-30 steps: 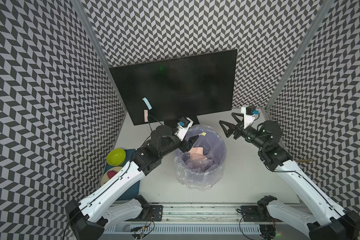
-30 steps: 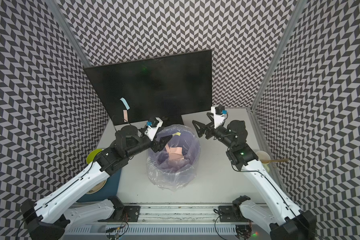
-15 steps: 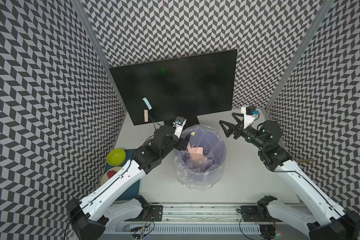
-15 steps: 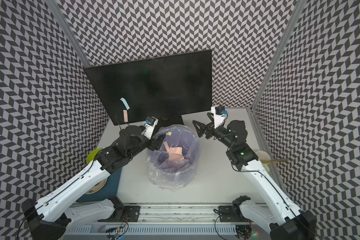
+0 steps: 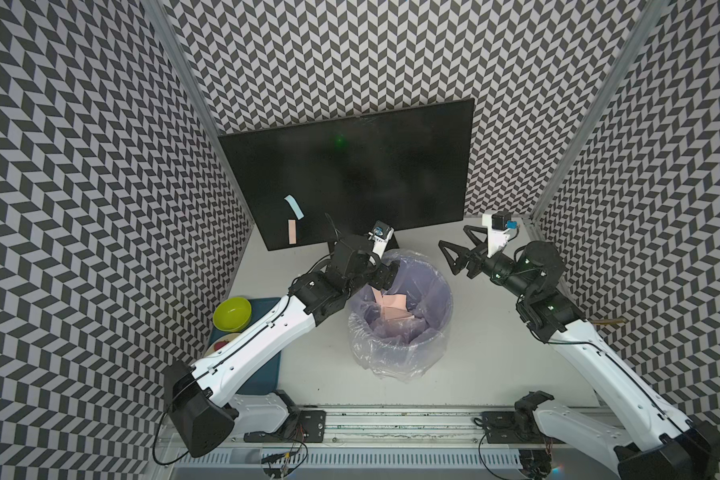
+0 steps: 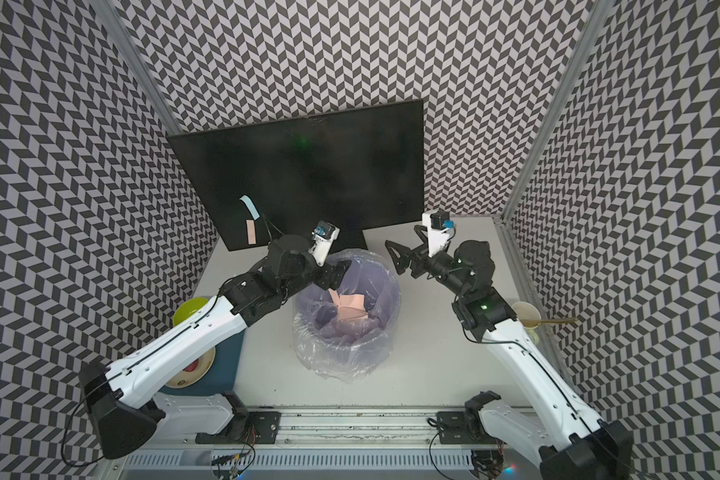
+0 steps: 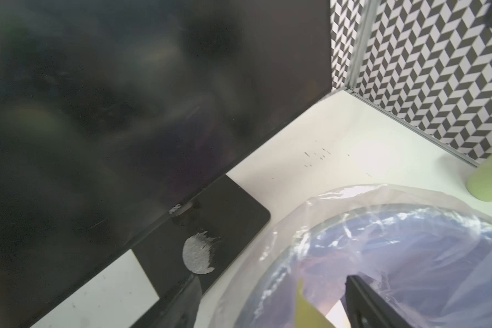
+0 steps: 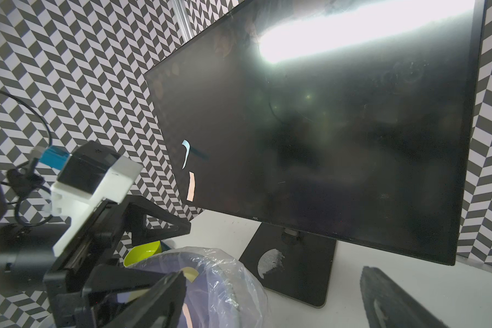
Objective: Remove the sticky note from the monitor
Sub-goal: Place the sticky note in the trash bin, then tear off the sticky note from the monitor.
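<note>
Paper-thin and feather-light, the blue sticky note (image 5: 294, 206) and the pink sticky note (image 5: 292, 231) are clinging to the monitor (image 5: 350, 174), well apart from both sets of fingers; each is probably peeling easily if pinched at its curling free edge. The left gripper (image 5: 385, 276) is standing wide over the lined bin (image 5: 391, 353), a yellow note (image 7: 304, 306) hanging between its fingers above pink notes (image 5: 391, 305). The right gripper (image 5: 453, 235) is gaping wide, holding nothing

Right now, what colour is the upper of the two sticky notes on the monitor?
Light blue. The upper sticky note on the monitor shows best in a top view.
</note>
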Action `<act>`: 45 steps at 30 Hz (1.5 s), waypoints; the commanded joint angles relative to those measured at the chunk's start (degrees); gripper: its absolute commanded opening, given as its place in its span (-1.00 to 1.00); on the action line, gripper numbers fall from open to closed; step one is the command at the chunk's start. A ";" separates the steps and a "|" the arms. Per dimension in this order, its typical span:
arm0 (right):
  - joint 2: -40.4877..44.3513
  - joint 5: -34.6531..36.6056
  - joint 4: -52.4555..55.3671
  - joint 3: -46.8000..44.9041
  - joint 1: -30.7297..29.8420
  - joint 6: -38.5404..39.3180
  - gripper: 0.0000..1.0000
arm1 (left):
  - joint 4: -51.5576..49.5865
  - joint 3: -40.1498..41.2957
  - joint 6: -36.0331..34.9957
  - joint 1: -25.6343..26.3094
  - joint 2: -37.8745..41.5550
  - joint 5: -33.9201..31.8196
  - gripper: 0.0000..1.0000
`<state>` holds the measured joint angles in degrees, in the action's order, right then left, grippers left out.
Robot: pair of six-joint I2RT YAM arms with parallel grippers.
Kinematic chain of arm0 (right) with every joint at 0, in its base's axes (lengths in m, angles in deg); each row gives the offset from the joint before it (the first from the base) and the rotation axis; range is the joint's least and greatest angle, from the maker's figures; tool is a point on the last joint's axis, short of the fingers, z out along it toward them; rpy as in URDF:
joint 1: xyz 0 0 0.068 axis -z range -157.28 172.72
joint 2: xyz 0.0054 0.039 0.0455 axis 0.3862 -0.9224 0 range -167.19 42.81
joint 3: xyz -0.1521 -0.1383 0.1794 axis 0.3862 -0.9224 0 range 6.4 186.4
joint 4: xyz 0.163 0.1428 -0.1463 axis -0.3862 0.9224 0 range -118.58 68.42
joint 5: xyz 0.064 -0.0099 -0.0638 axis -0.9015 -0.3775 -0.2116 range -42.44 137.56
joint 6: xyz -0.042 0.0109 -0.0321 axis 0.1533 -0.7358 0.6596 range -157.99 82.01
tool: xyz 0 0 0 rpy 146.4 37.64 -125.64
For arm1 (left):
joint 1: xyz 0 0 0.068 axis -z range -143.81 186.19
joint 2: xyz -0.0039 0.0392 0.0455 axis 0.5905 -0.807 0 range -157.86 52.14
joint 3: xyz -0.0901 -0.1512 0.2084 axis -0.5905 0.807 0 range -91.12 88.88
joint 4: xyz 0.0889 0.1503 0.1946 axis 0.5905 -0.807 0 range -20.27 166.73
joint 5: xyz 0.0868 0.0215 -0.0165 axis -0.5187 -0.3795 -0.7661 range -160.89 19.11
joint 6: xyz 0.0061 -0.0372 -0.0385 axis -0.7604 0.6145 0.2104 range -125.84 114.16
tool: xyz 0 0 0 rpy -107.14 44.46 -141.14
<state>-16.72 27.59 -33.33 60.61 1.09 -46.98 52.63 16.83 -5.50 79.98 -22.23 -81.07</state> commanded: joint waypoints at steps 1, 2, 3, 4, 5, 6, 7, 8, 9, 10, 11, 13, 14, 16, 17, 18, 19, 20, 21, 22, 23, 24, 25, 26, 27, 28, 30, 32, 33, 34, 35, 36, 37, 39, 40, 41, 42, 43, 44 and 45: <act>0.22 0.02 -2.57 -0.50 -0.25 0.20 0.98 | 1.38 -2.92 0.00 2.04 -0.25 2.94 0.73; 0.20 0.06 -2.69 -0.66 -0.26 0.20 0.98 | 1.54 -3.26 -0.09 2.47 -0.50 3.48 0.74; 0.20 0.02 -2.74 -0.75 -0.24 0.21 0.98 | 1.59 -3.59 -0.12 2.76 -0.82 4.15 0.75; 0.20 0.02 -2.80 -0.84 -0.25 0.16 0.98 | 1.60 -3.95 -0.11 3.01 -1.16 4.82 0.76; 0.20 -0.05 -2.85 -0.93 -0.19 0.13 0.98 | 1.60 -4.40 -0.06 3.20 -1.40 5.56 0.76; 0.25 -0.07 -2.93 -1.07 -0.25 0.09 0.98 | 1.71 -4.75 0.07 3.51 -1.72 6.58 0.78; 0.28 0.00 -2.97 -1.12 -0.26 0.11 0.98 | 2.00 -4.96 0.05 3.80 -1.98 7.63 0.79; 0.29 0.01 -2.98 -1.20 -0.18 0.12 0.98 | 2.42 -4.94 0.03 4.09 -2.19 8.60 0.81; 0.29 0.01 -2.96 -1.22 -0.23 0.12 0.98 | 2.80 -4.96 -0.08 4.44 -2.49 9.21 0.83; 0.29 0.02 -2.94 -1.28 -0.23 0.12 0.98 | 3.01 -5.05 -0.16 4.72 -2.89 9.32 0.84; 0.29 0.02 -2.98 -1.30 -0.24 0.17 0.98 | 3.08 -5.26 -0.31 4.96 -3.32 9.20 0.85; 0.29 0.02 -2.90 -1.31 -0.26 0.12 0.98 | 2.82 -6.35 -0.34 5.35 -4.25 9.32 0.86; 0.29 0.02 -2.83 -1.31 -0.24 0.22 0.98 | 2.60 -7.10 -0.45 5.64 -4.60 9.82 0.87; 0.37 0.25 -2.65 -1.26 -0.26 0.28 0.98 | 2.37 -7.67 -0.40 5.82 -4.28 9.72 0.89; 0.44 0.35 -2.54 -1.22 -0.26 0.28 0.98 | 2.01 -7.81 -0.12 5.66 -3.74 8.93 0.90; 0.46 0.49 -2.54 -1.26 -0.25 0.31 0.98 | 1.51 -7.98 0.06 5.57 -3.19 7.69 0.90; 0.53 0.49 -2.54 -1.30 -0.22 0.25 0.98 | 0.86 -8.01 0.33 5.40 -2.45 6.37 0.90; 0.52 0.47 -2.62 -1.31 -0.25 0.24 0.98 | 0.31 -7.90 0.51 5.16 -1.73 5.47 0.91; 0.47 0.39 -2.74 -1.43 -0.26 0.23 0.98 | -0.12 -7.51 1.00 4.68 -0.63 4.96 0.91; 0.47 0.33 -2.87 -1.47 -0.21 0.13 0.98 | -0.30 -6.92 1.63 3.94 0.57 4.58 0.92; 0.46 0.24 -2.89 -1.52 -0.21 0.02 0.98 | -0.29 -5.94 2.47 3.07 1.94 4.40 0.92; 0.46 0.21 -2.87 -1.56 -0.17 0.03 0.98 | -0.10 -4.83 3.53 1.42 3.58 4.62 0.92; 0.46 0.20 -2.93 -1.57 -0.24 -0.04 0.98 | 0.30 -3.44 4.69 -0.82 5.19 5.72 0.92; 0.53 0.19 -3.04 -1.64 -0.25 -0.01 0.98 | 1.00 -2.04 6.07 -3.65 7.01 8.05 0.92; 0.55 0.15 -3.21 -1.65 -0.24 -0.21 0.98 | 2.07 -0.50 7.25 -6.81 8.80 10.38 0.92; 0.55 0.04 -3.28 -1.66 -0.25 -0.31 0.98 | 3.22 1.04 8.23 -9.66 10.49 12.92 0.91; 0.55 -0.16 -3.33 -1.66 -0.24 -0.40 0.98 | 5.68 3.81 10.01 -15.53 13.27 17.16 0.91; 0.60 -0.20 -3.33 -1.66 -0.21 -0.41 0.98 | 7.13 5.43 12.03 -20.71 14.81 20.25 0.91; 0.64 -0.19 -3.27 -1.61 -0.23 -0.41 0.98 | 8.08 6.32 13.03 -23.15 15.31 21.64 0.91; 0.78 -0.16 -3.20 -1.58 -0.25 -0.47 0.98 | 9.54 7.37 14.33 -25.88 15.79 23.11 0.90; 0.80 -0.16 -3.16 -1.57 -0.23 -0.37 0.98 | 11.39 8.76 15.60 -28.79 16.09 25.28 0.90; 0.92 -0.08 -3.20 -1.57 -0.21 -0.43 0.98 | 13.24 9.99 17.34 -31.75 16.25 28.07 0.89; 0.95 -0.07 -3.24 -1.61 -0.25 -0.46 0.98 | 15.25 11.17 19.12 -34.63 16.20 30.55 0.88; 0.99 -0.07 -3.09 -1.57 -0.22 -0.39 0.98 | 19.07 13.32 22.30 -39.05 15.83 34.85 0.86; 1.04 -0.07 -3.13 -1.64 -0.25 -0.33 0.98 | 21.12 14.41 23.58 -40.72 15.61 36.20 0.85; 1.02 -0.09 -3.15 -1.65 -0.20 -0.32 0.98 | 23.43 15.65 25.54 -42.23 15.36 37.64 0.85; 1.04 -0.15 -3.16 -1.70 -0.25 -0.32 0.98 | 26.28 16.90 27.53 -43.85 15.08 39.14 0.85; 1.00 -0.12 -3.16 -1.74 -0.26 -0.33 0.98 | 29.12 18.16 29.79 -45.35 14.72 41.02 0.83; 1.01 -0.16 -3.16 -1.74 -0.21 -0.32 0.98 | 32.11 19.33 32.02 -46.80 14.30 42.56 0.82; 1.00 -0.18 -3.16 -1.82 -0.22 -0.32 0.98 | 34.73 20.27 33.68 -47.88 13.81 43.78 0.82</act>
<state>-16.72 27.59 -33.38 59.67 1.09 -47.05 74.97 35.76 20.82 34.21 -8.13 -45.05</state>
